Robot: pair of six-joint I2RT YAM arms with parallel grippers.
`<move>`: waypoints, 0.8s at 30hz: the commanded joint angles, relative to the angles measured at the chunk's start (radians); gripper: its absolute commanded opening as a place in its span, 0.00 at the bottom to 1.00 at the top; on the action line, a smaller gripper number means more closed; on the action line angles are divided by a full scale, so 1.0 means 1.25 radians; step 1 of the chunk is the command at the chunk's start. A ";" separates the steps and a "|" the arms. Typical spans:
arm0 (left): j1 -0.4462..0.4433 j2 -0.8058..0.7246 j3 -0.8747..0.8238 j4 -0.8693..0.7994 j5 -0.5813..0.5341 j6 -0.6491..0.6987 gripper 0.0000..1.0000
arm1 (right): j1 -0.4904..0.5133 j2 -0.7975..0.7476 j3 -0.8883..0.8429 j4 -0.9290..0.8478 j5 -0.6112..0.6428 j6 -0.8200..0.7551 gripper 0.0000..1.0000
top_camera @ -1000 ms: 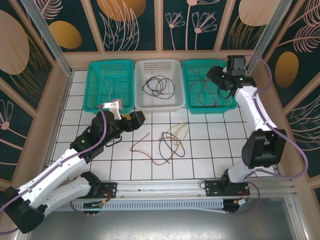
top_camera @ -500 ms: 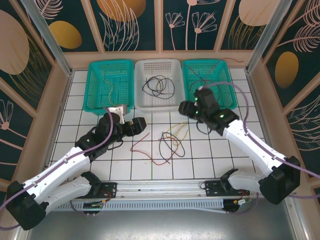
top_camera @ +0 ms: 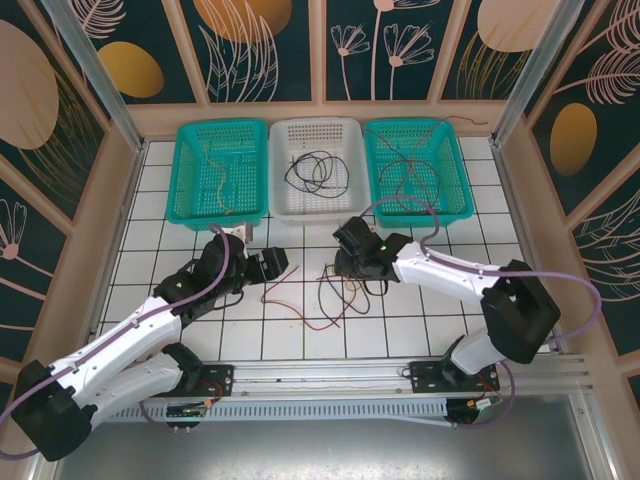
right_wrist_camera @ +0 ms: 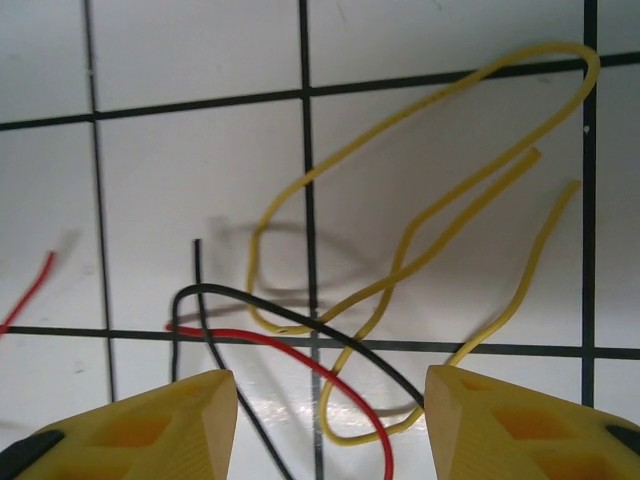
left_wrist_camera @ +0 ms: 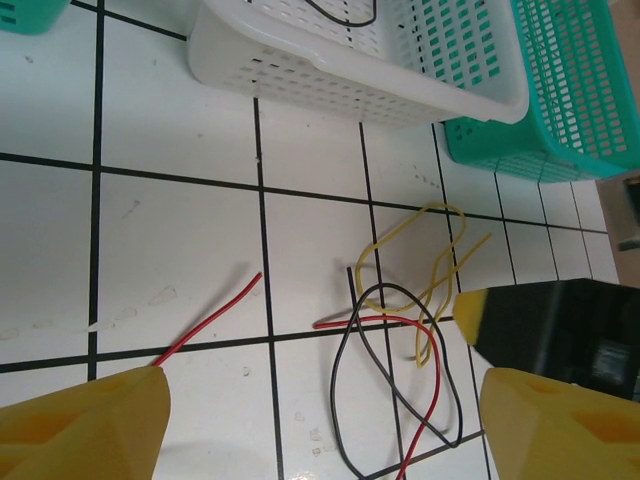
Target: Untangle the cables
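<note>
The right gripper (right_wrist_camera: 328, 395) is seen just above the tangled cables (left_wrist_camera: 400, 322) — jaws spread, nothing pinched. The left gripper (left_wrist_camera: 320, 395) is likewise spread wide and empty.
</note>
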 commanded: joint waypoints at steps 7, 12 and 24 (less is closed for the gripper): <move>0.006 -0.010 -0.031 -0.027 -0.035 -0.046 0.77 | -0.004 0.048 0.011 -0.023 0.023 -0.016 0.51; 0.009 -0.005 -0.044 -0.031 -0.035 -0.061 0.76 | -0.012 0.077 0.011 -0.011 0.004 -0.023 0.50; 0.016 -0.038 -0.040 0.016 -0.025 -0.057 0.73 | -0.042 0.116 0.006 0.006 -0.034 -0.037 0.37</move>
